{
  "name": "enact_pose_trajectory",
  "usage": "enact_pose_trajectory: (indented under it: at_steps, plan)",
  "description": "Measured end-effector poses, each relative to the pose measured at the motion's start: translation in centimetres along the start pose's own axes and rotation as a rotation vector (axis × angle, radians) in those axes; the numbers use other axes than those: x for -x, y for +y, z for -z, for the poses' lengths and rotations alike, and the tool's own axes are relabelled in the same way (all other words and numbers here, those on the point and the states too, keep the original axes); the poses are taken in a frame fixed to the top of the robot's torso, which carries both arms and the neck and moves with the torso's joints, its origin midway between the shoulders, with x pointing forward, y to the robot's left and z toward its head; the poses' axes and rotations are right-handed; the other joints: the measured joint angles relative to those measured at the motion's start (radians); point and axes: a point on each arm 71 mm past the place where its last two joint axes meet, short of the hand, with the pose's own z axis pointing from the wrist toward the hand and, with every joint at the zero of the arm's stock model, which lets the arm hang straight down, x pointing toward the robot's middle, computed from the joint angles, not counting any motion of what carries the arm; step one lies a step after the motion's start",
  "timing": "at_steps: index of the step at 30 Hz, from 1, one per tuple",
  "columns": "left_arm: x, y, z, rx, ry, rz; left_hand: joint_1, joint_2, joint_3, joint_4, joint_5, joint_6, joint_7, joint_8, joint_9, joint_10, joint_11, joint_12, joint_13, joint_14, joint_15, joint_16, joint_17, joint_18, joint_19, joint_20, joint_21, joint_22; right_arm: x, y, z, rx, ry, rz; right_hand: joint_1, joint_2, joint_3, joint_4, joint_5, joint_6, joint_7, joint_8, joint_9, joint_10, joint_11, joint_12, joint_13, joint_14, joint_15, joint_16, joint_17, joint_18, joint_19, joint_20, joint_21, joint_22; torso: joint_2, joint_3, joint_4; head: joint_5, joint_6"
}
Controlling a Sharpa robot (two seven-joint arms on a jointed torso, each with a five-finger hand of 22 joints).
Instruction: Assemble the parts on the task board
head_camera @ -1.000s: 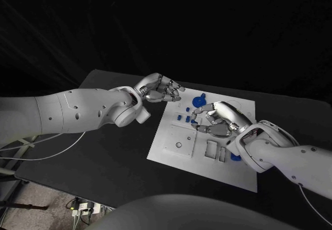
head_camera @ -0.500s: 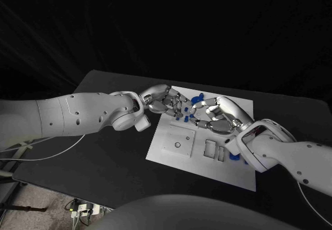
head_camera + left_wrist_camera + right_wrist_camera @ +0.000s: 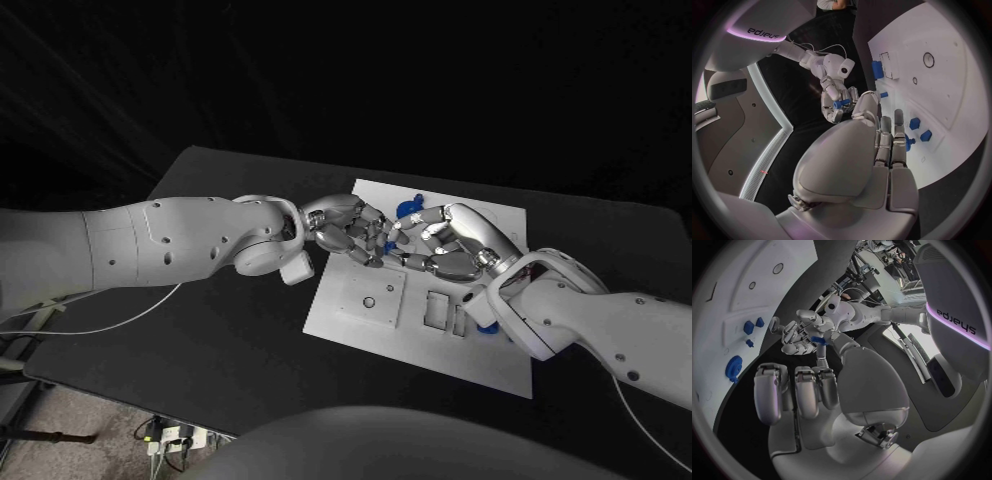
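Both hands meet above the far half of the white task board [image 3: 418, 330]. My right hand [image 3: 450, 246] pinches a small blue part [image 3: 842, 103] at its fingertips; the same blue part [image 3: 819, 340] is held clear of the curled fingers of my left hand [image 3: 346, 228]. The left hand does not grip it. Several blue parts [image 3: 914, 123] stand in the board near the hands, and a round blue part [image 3: 733, 365] lies further along. Another blue part [image 3: 492, 327] peeks out by my right wrist.
The board's near half carries rectangular slots [image 3: 441, 308] and a small round hole [image 3: 369, 301]. Black table [image 3: 216, 330] surrounds the board, with room on its left side. Cables [image 3: 87, 325] hang off the table's left edge.
My left hand has moved from the board's far left corner rightward and down to meet the right hand. The right hand has lifted and turned toward it over the board.
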Motion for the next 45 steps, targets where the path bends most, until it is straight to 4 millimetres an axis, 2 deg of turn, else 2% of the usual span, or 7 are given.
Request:
enact_pose_trajectory:
  at_steps: [2, 5, 6, 10, 21, 27, 45]
  plan:
    - [-0.2, 0.0, -0.1, 0.004, 0.015, 0.005, 0.0, 0.0, 0.006, -0.014, 0.02, -0.006, -0.006, 0.004, 0.001, -0.015, 0.0, -0.002, 0.006, -0.014, 0.003, -0.003, 0.0, -0.015, -0.02, -0.004, 0.009, 0.0, -0.1, 0.0, -0.1, 0.0, 0.008, -0.006, 0.0, 0.0, 0.0, 0.0, 0.0, -0.001, 0.001, 0.0, 0.004, 0.0, 0.0, 0.0, 0.0, 0.0, 0.0, 0.0, 0.0, 0.0, 0.0, 0.0, 0.0, 0.0, 0.0, 0.0001, 0.0, 0.0, 0.0]
    - [-0.4, 0.0, -0.2, 0.008, 0.036, 0.013, 0.0, 0.0, 0.019, -0.044, 0.032, -0.02, -0.02, 0.019, 0.005, -0.042, 0.005, -0.005, 0.021, -0.036, 0.007, -0.008, 0.005, -0.017, -0.055, -0.012, 0.031, 0.0, -0.2, 0.0, -0.1, -0.001, 0.019, -0.013, 0.0, 0.0, 0.0, 0.0, -0.002, -0.002, 0.001, -0.002, 0.004, 0.0, 0.0, 0.0, 0.0, 0.0, 0.0, 0.0, 0.0, 0.0, 0.0, 0.0, 0.0, 0.0, 0.0, 0.0004, 0.0, 0.001, 0.0]
    - [-0.5, 0.0, -0.3, 0.009, 0.042, 0.016, 0.0, 0.0, 0.024, -0.054, 0.034, -0.024, -0.026, 0.026, 0.006, -0.049, 0.008, -0.005, 0.025, -0.044, 0.009, -0.008, 0.005, -0.032, -0.067, -0.014, 0.037, 0.0, -0.3, 0.0, -0.1, 0.0, 0.022, -0.015, 0.0, 0.0, 0.0, 0.0, -0.004, -0.003, 0.0, -0.002, 0.004, 0.0, 0.0, 0.0, 0.0, 0.0, 0.0, 0.0, 0.0, 0.0, 0.0, 0.0, 0.0, 0.0, 0.0, 0.0004, 0.0, 0.0, 0.0]
    - [-0.8, 0.0, -0.4, 0.014, 0.065, 0.026, 0.0, 0.0, 0.039, -0.077, 0.039, -0.013, -0.043, 0.05, 0.014, -0.065, 0.01, -0.005, 0.033, -0.056, 0.011, -0.012, 0.006, -0.032, -0.093, -0.019, 0.049, 0.0, -0.4, 0.1, -0.2, -0.001, 0.036, -0.023, 0.004, 0.004, 0.0, 0.0, -0.005, -0.004, 0.001, -0.004, 0.004, 0.0, 0.0, 0.0, 0.0, 0.0, 0.0, 0.0, 0.0, 0.0, 0.0, 0.0, 0.0, 0.0, 0.0, 0.0005, 0.0, -0.001, 0.0]
    - [-1.1, 0.2, -0.3, 0.031, 0.11, 0.051, -0.015, 0.019, 0.091, -0.148, 0.068, 0.062, -0.015, 0.14, 0.041, -0.081, 0.011, -0.024, 0.035, -0.079, 0.013, -0.016, 0.006, -0.032, -0.148, -0.019, 0.096, 0.0, -0.5, -0.3, -0.1, -0.017, 0.063, -0.031, 0.004, 0.004, 0.0, 0.0, -0.007, -0.009, 0.003, -0.001, 0.004, 0.0, 0.0, 0.0, 0.0, 0.0, 0.0, 0.0, 0.0, 0.0, 0.0, 0.0, -0.004, 0.0, 0.0, 0.0005, 0.0, -0.001, 0.0]
    - [-1.3, 0.2, -0.3, 0.039, 0.132, 0.061, -0.04, 0.015, 0.13, -0.188, 0.079, 0.091, -0.007, 0.178, 0.049, -0.081, 0.011, -0.035, 0.031, -0.083, 0.009, -0.016, 0.006, -0.032, -0.167, -0.018, 0.123, 0.0, -0.5, -0.5, -0.1, -0.029, 0.075, -0.035, 0.004, 0.004, 0.0, 0.0, -0.008, -0.01, 0.003, -0.001, 0.006, 0.0, 0.0, 0.0, 0.0, 0.0, 0.0, 0.0, 0.0, 0.0, 0.0, 0.0, -0.004, 0.001, 0.0, 0.0005, 0.0, -0.001, 0.0]
    - [-1.3, 0.6, 0.0, 0.067, 0.151, 0.069, -0.122, 0.011, 0.221, -0.281, 0.085, 0.102, 0.002, 0.266, 0.077, -0.081, 0.011, -0.056, 0.021, -0.083, 0.009, -0.02, -0.001, -0.032, -0.2, -0.012, 0.184, 0.0, -0.6, -0.6, 0.1, -0.04, 0.103, -0.039, 0.013, 0.012, 0.0, 0.0, -0.013, -0.017, 0.005, -0.004, 0.012, -0.004, 0.004, 0.0, 0.0, 0.0, 0.0, 0.0, 0.0, 0.0, 0.0, 0.0, -0.004, 0.0, 0.0, 0.0006, 0.0, 0.001, 0.0]
